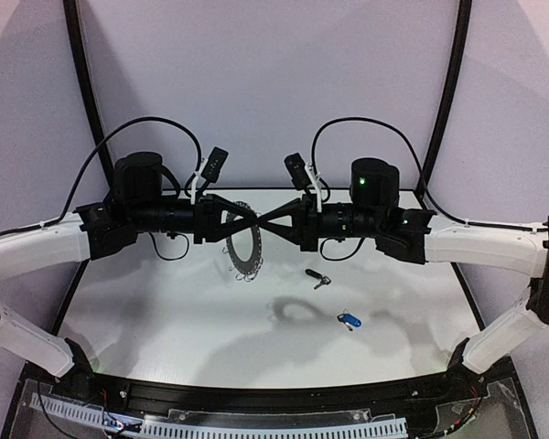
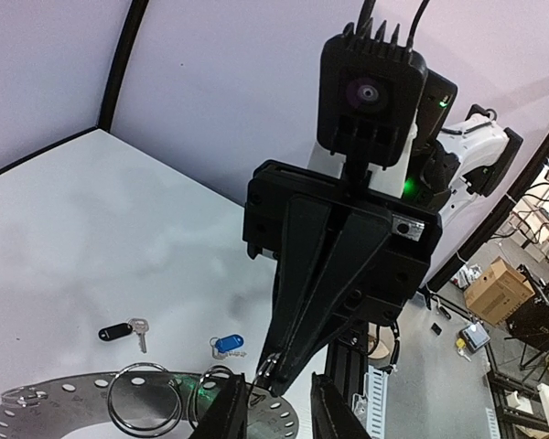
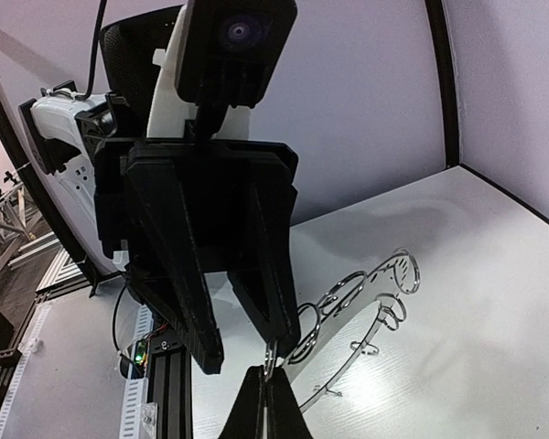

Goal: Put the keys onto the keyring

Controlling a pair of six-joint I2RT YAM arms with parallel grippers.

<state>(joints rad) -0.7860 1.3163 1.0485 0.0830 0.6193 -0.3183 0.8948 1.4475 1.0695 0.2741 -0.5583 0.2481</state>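
Right gripper (image 3: 267, 377) fingers fully closed, pinching a thin wire loop on the rim of the keyring (image 2: 64, 402). Left gripper (image 2: 276, 386) comes in tip to tip against it. Its fingers (image 2: 231, 412) are partly apart, with the keyring's rim and a wire loop sitting in the gap; can't tell whether the pads have hold of anything. Keyring is up in the air between the two grippers, over the back middle of the worktop (image 1: 165, 311). From the top camera it's tilted up on edge and hangs down just left of where the tips meet. It's a flat grey ring with a row of small holes near the rim and several wire loops standing off it. Both arms reach in level from the sides, wrists facing each other. Black-headed key (image 1: 317, 277) lies flat on the worktop right of centre. Blue-headed key (image 1: 349, 321) is near it, further right and closer to the near edge. Both keys lie well apart from the keyring, neither on a loop.
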